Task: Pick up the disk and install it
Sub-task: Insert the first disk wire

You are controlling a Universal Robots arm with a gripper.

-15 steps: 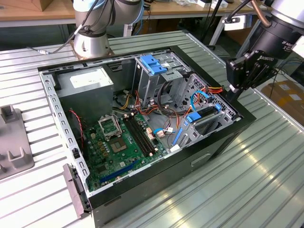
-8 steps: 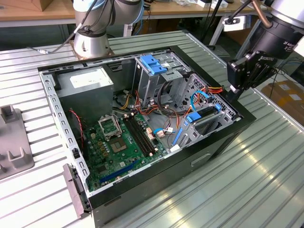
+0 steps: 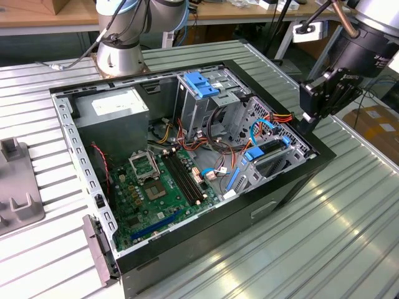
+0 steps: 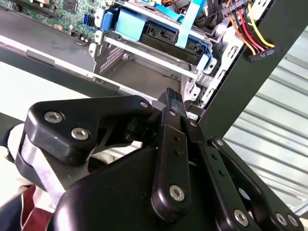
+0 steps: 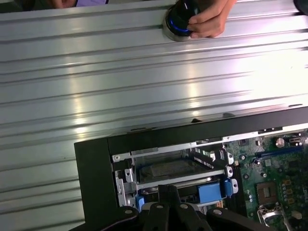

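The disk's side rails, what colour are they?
Bright blue, best in the second wrist view: disk.

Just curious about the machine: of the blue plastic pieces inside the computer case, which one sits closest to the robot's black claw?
The blue-railed disk in the corner bay beside the gripper; the blue bracket sits farther back.

Black gripper (image 3: 310,115); black case (image 3: 262,187); green motherboard (image 3: 159,190) at lower centre; bright blue rails on the grey disk (image 4: 159,33); silver ribbed table (image 3: 349,237); red, orange, yellow wires (image 4: 243,29).
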